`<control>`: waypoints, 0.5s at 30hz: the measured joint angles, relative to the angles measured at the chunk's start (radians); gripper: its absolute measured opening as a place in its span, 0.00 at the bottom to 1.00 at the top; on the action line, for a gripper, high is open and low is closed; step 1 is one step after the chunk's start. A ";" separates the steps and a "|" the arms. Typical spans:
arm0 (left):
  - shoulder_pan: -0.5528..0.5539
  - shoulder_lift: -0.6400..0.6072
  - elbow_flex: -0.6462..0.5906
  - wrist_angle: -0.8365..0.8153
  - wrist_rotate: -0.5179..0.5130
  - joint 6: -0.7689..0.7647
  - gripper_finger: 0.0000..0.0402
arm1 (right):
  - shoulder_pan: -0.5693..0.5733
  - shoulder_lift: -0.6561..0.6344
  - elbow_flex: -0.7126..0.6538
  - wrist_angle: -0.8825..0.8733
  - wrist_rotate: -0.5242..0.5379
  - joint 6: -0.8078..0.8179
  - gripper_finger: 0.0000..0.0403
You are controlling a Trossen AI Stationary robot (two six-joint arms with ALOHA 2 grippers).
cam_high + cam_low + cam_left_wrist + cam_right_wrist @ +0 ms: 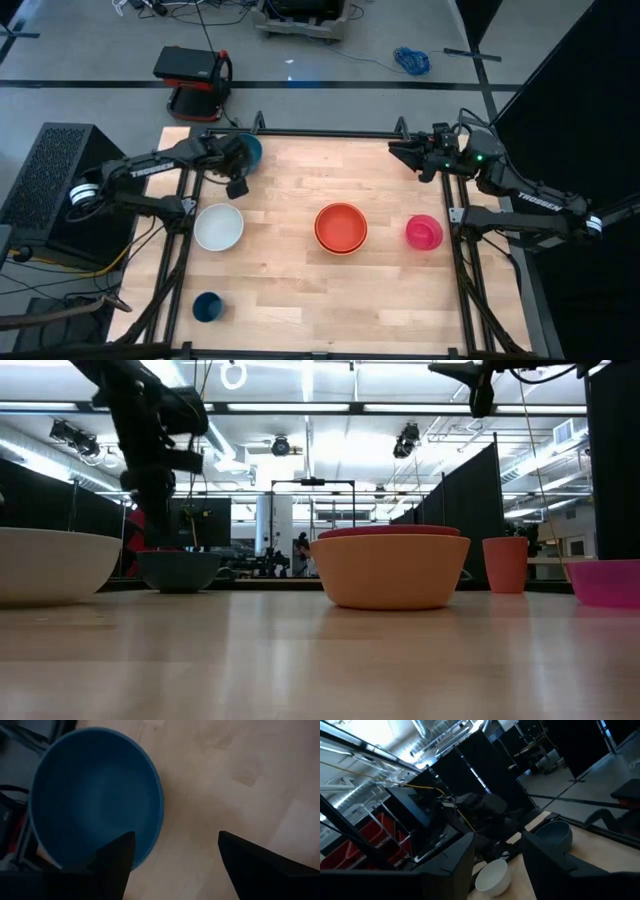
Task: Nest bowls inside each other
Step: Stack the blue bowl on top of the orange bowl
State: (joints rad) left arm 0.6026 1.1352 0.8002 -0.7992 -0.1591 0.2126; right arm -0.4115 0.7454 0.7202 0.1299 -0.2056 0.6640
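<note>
- The left gripper (238, 172) hangs over the table's far left corner with its jaws spread wide and nothing between them. In the left wrist view one dark finger (117, 865) overlaps the rim of the teal-blue bowl (95, 795), while the other stands over bare wood; whether the finger touches the rim, I cannot tell.
- The white bowl (218, 226) sits upright near the left edge, toward the table's front side from those jaws and well apart from them.
- The small dark blue cup (207, 306) stands near the front left corner.
- The orange bowl (340, 229) sits mid-table with the red bowl (341, 222) nested inside it; the low view shows the red rim just above the orange one.
- The pink bowl (424, 232) sits to the right of that pair, not touching it, and nearest the right arm.
- The right gripper (400, 152) is raised over the far right corner, its jaws partly apart, holding nothing, well away from every bowl.
</note>
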 joint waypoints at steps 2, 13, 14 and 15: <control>0.016 0.031 0.000 0.008 0.012 0.016 0.67 | 0.000 -0.009 -0.004 0.001 0.001 0.008 0.39; 0.081 0.149 0.000 0.042 0.051 0.042 0.66 | 0.000 -0.011 -0.004 0.002 -0.006 0.009 0.34; 0.084 0.156 0.000 0.042 0.052 0.042 0.64 | 0.000 -0.011 -0.004 0.002 -0.006 0.009 0.34; 0.085 0.160 0.000 0.042 0.052 0.042 0.63 | 0.000 -0.011 -0.004 0.002 -0.007 0.009 0.33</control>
State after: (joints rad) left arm 0.6876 1.2954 0.8001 -0.7574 -0.1074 0.2546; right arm -0.4114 0.7349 0.7158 0.1318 -0.2123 0.6731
